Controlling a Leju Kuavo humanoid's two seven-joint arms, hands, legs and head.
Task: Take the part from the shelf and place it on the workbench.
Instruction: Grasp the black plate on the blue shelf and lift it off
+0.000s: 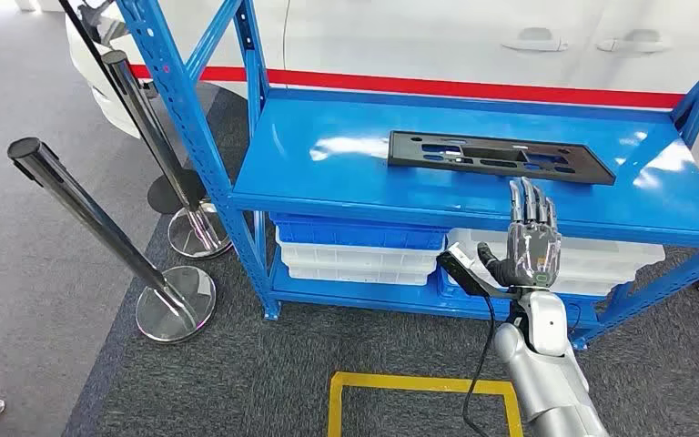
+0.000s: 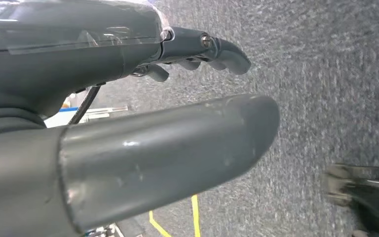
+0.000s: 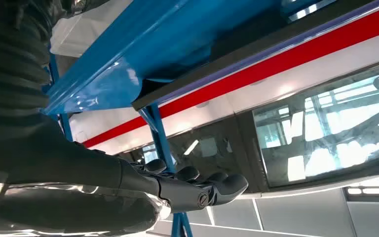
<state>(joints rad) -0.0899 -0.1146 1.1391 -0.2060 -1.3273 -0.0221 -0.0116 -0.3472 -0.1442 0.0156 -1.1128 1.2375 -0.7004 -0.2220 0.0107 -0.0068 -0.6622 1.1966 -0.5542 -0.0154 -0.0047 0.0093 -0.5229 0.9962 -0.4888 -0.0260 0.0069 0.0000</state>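
The part (image 1: 501, 156) is a flat black rectangular panel with slotted cutouts, lying on the blue shelf (image 1: 328, 177). No writing is legible. The right hand (image 1: 531, 238) is empty with fingers extended; the left hand (image 2: 128, 113) is empty too, fingers loosely apart.

This place looks like an industrial hall or a car workshop floor, maybe also a demonstration area. A blue steel shelf rack (image 1: 473, 173) of the bolted type stands on grey carpet floor (image 1: 45, 228), with white and blue plastic bins (image 1: 364, 250) on its lower level. Behind the rack is a white vehicle body (image 1: 473, 41) with a red stripe and door handles. Chrome barrier posts (image 1: 91, 218) stand at the side, and a yellow tape square (image 1: 423, 401) marks the floor.
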